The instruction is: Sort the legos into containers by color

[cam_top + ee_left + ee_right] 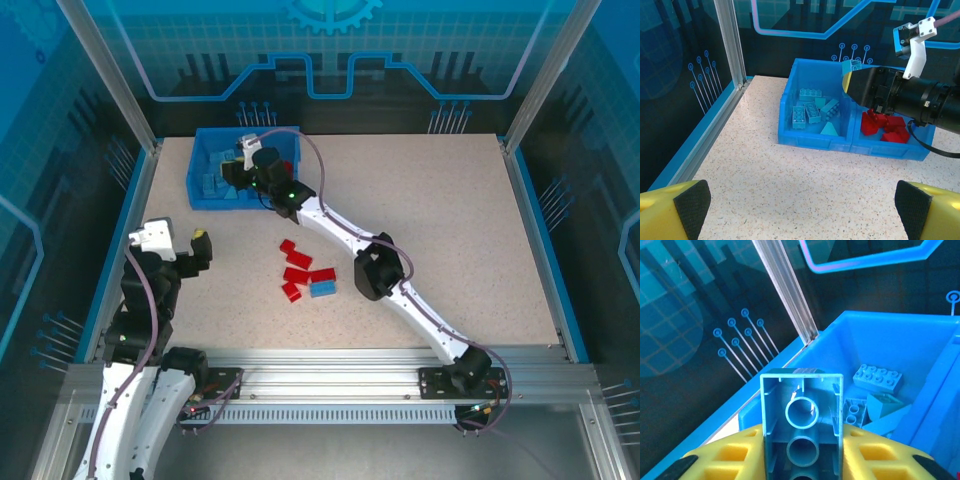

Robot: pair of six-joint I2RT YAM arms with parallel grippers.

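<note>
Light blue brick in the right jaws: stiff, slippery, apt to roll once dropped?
Probably rigid: the light blue brick looks straight-walled between the jaws. Likely light: hollow underside with open tubes. Flat faces should settle, not roll; glossy plastic may slip.

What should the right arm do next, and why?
Probably open the right gripper and drop the light blue brick it holds. It hangs above the bin compartment where other light blue bricks lie, so release should sort it correctly.
</note>
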